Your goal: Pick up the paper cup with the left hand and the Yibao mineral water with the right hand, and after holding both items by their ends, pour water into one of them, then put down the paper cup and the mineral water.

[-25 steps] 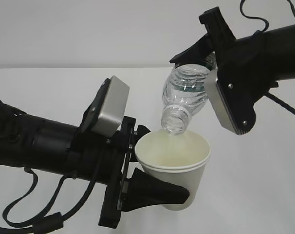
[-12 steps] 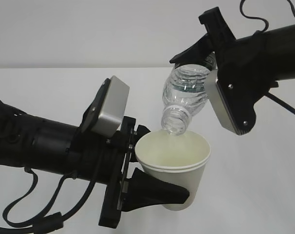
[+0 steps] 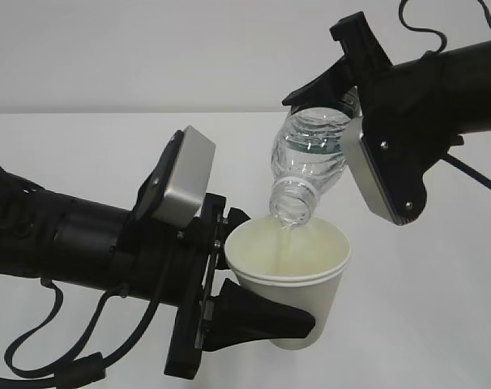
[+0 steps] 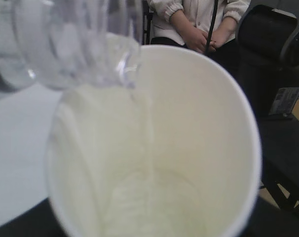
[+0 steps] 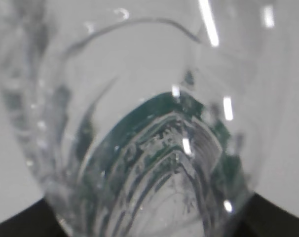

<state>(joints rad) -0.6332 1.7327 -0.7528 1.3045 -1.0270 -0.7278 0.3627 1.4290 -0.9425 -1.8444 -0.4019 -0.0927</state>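
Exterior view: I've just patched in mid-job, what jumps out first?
The Yibao mineral water is tipped neck-down at centre, gripped by the right hand from upper right, a thin stream running from its mouth. Directly below, the paper cup sits upright in the left hand, catching it. The left wrist view shows that stream sliding down the cup's inner wall.

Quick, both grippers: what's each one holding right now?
Left gripper: closed on the cup.
Right gripper: closed on the bottle, tipped mouth-down over the cup.
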